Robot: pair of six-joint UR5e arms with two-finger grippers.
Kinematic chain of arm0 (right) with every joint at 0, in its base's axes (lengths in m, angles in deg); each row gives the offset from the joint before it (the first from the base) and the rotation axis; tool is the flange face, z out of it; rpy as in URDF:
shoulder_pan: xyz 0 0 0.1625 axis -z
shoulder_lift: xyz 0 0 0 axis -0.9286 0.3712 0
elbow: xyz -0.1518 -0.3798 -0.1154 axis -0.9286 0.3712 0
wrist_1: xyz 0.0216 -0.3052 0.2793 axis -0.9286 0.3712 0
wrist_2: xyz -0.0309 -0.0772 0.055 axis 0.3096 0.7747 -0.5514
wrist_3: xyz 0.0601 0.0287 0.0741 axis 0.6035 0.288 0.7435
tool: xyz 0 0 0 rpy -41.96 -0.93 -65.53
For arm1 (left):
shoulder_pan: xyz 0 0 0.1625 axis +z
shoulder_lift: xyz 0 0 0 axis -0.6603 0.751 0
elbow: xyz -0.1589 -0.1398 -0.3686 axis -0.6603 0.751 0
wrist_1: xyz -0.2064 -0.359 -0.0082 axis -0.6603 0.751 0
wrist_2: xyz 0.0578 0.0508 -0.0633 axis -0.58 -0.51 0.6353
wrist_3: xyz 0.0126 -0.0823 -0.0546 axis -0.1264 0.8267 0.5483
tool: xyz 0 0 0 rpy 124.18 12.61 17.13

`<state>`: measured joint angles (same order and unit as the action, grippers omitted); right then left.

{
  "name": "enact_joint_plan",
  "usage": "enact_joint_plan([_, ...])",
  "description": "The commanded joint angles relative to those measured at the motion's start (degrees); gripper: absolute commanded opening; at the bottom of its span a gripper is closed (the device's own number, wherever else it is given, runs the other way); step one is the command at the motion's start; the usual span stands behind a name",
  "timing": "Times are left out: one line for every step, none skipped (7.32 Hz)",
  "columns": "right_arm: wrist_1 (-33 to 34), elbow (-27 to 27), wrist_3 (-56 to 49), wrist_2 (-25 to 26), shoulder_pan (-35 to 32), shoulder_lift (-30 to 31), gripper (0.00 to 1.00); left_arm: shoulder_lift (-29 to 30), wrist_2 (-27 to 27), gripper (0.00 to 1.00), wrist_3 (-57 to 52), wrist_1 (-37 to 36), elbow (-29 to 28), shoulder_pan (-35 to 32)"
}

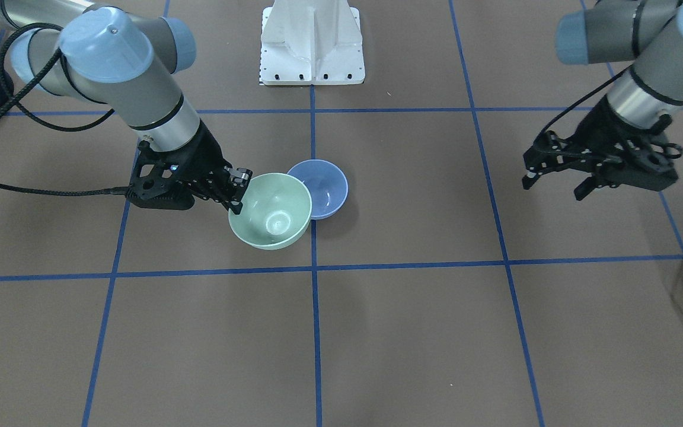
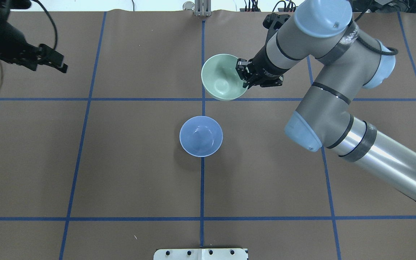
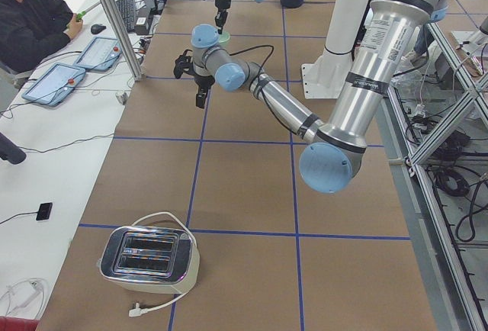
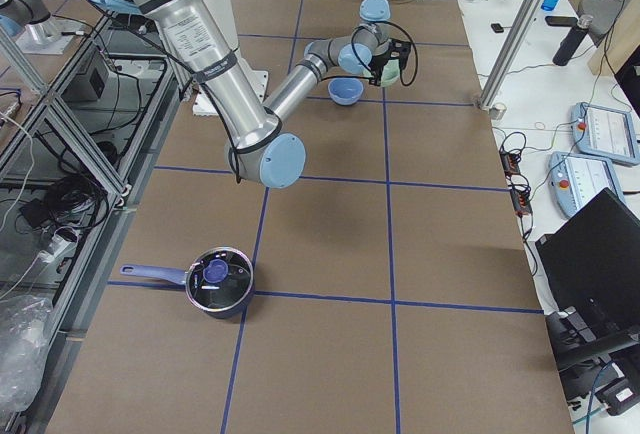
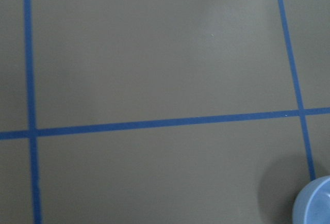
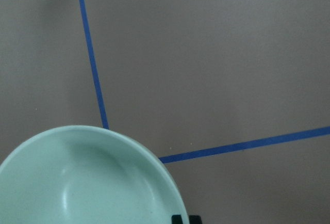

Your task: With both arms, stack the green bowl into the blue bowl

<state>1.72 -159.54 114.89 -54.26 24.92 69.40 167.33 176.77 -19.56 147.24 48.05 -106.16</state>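
My right gripper (image 1: 236, 191) is shut on the rim of the pale mint-green bowl (image 1: 270, 210) and holds it upright above the table. In the overhead view the green bowl (image 2: 222, 77) is beyond the periwinkle-blue bowl (image 2: 200, 136), which stands alone on the table at the centre line. In the front view the green bowl overlaps the blue bowl's (image 1: 322, 187) near edge. The right wrist view shows the green bowl (image 6: 87, 182) from above. My left gripper (image 1: 555, 182) is open and empty, raised far off to the side; its wrist view catches only the blue bowl's edge (image 5: 314, 203).
The white pedestal (image 1: 312, 44) stands at the robot's side of the table. A toaster (image 3: 149, 255) with a white cable lies at the left end. A dark pot with a lid (image 4: 220, 279) sits at the right end. An operator (image 3: 30, 18) sits beside the table.
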Motion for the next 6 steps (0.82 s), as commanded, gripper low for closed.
enact_joint_plan([0.0,-0.8,2.4,5.1,5.6,-0.1,0.00,-5.0,5.0,0.99,-9.2,0.3,0.1,-8.6])
enact_joint_plan([0.3,-0.9,2.8,8.4,9.1,-0.1,0.00,-7.2,5.8,0.99,-11.2,0.5,1.3,-11.6])
enact_joint_plan([0.2,-0.8,3.8,11.0,11.4,-0.1,0.00,-9.3,6.6,0.99,-14.7,0.4,1.8,-14.7])
enact_joint_plan([0.2,-0.8,4.1,13.1,13.7,0.1,0.00,-11.1,6.7,0.99,-17.9,0.4,1.8,-16.4])
enact_joint_plan([-0.1,-0.8,4.1,13.8,14.9,0.8,0.00,-11.8,6.7,0.99,-19.1,0.4,1.7,-17.3])
enact_joint_plan([-0.1,-0.7,4.2,14.7,16.1,1.1,0.00,-11.8,6.7,0.99,-19.2,0.4,1.7,-17.4])
